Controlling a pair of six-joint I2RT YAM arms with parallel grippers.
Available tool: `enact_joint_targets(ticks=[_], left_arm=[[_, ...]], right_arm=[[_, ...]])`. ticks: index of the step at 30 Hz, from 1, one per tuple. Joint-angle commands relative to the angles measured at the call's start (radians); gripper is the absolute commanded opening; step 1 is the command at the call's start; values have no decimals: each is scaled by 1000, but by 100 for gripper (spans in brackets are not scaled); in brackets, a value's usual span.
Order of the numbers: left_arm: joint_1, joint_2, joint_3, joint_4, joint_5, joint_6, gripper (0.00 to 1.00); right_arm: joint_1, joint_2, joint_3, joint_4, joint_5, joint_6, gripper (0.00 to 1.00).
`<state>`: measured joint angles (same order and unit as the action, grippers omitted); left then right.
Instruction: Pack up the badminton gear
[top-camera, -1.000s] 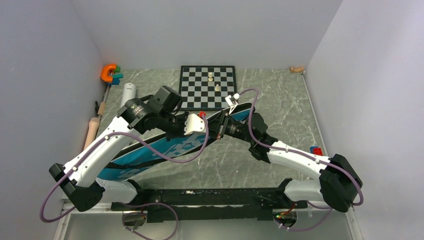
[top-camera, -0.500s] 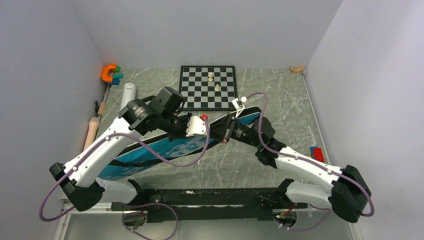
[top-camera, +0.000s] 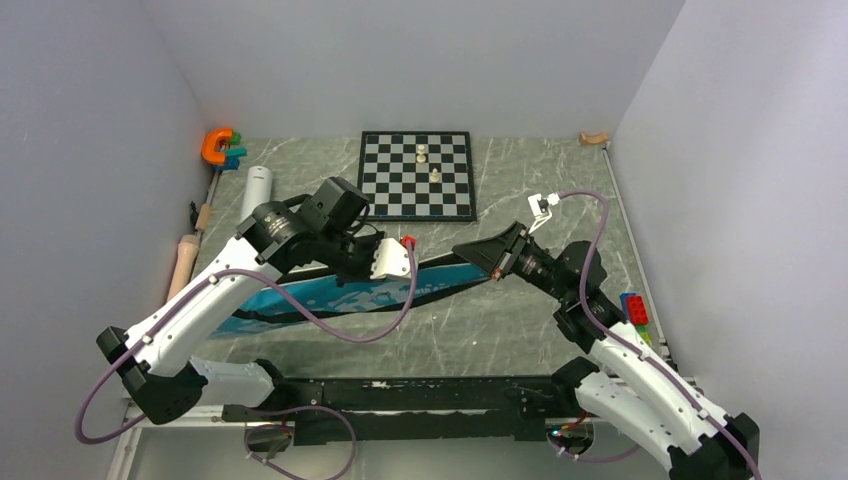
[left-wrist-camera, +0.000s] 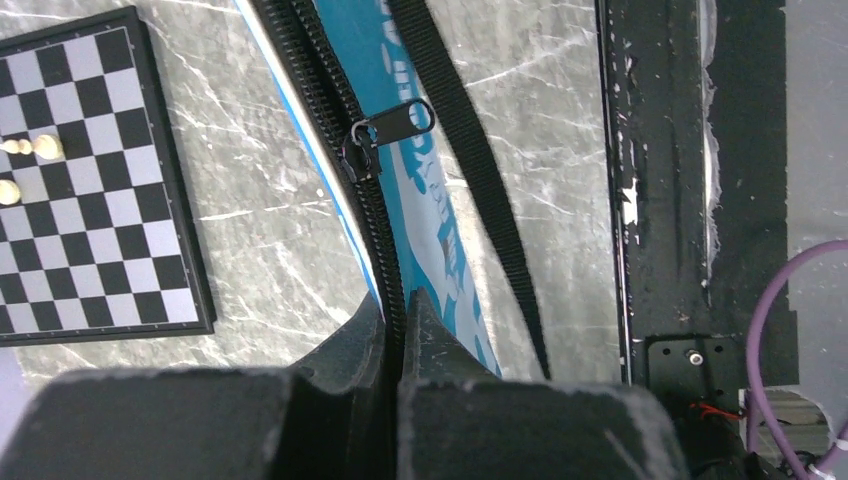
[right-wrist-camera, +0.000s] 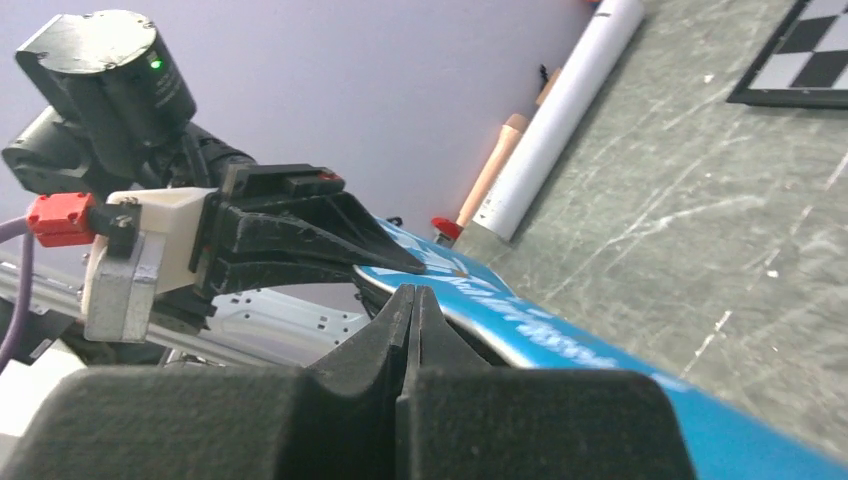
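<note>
The blue bag lies slantwise across the near middle of the table, its low end towards the left arm's base and its high end near the centre; it stands up on its edge between the two grippers. The left gripper reaches in from the left; in its wrist view its fingers are pressed together on the black zip edge of the bag, so it is clamped on the bag. Further along that edge the zip pull sticks out to the side, and the black strap runs down the blue cloth beside it.

The right gripper points left at the bag's high end; its own camera shows the fingers closed together with their tips at the bag's rim, a clear gap to the right of the left gripper; whether any cloth is caught between them I cannot tell.

The white tube lies near the left wall, beyond the bag and apart from it; the rolling pin lies against that wall, just beside the tube. The chessboard sits at the far middle with a few pale pieces on it, well clear of both grippers.
</note>
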<state>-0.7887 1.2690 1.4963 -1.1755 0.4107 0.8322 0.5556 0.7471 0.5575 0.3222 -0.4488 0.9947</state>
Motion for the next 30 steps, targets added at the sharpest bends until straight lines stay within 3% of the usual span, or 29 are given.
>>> enact_joint_targets(ticks=[1, 4, 7, 10, 14, 18, 22, 30], left_arm=[[-3, -46, 15, -6, 25, 35, 0], [-5, -46, 16, 1, 20, 30, 0], [-3, -44, 19, 10, 16, 19, 0], [-4, -40, 16, 18, 12, 8, 0], [-4, -37, 4, 35, -3, -12, 0], [5, -34, 0, 61, -19, -46, 0], [42, -26, 9, 88, -1, -106, 0], [71, -5, 49, 99, 16, -131, 0]], right_arm=[[-39, -37, 6, -134, 7, -42, 0], [-48, -25, 10, -130, -23, -36, 1], [-45, 3, 19, -127, -64, -23, 26], [-44, -25, 42, -137, -47, -8, 41], [-45, -26, 223, -293, -26, -94, 42], [-41, 1, 347, -385, -64, -153, 50], [16, -14, 307, -402, -65, -157, 54], [295, -12, 161, -389, 169, -184, 68]])
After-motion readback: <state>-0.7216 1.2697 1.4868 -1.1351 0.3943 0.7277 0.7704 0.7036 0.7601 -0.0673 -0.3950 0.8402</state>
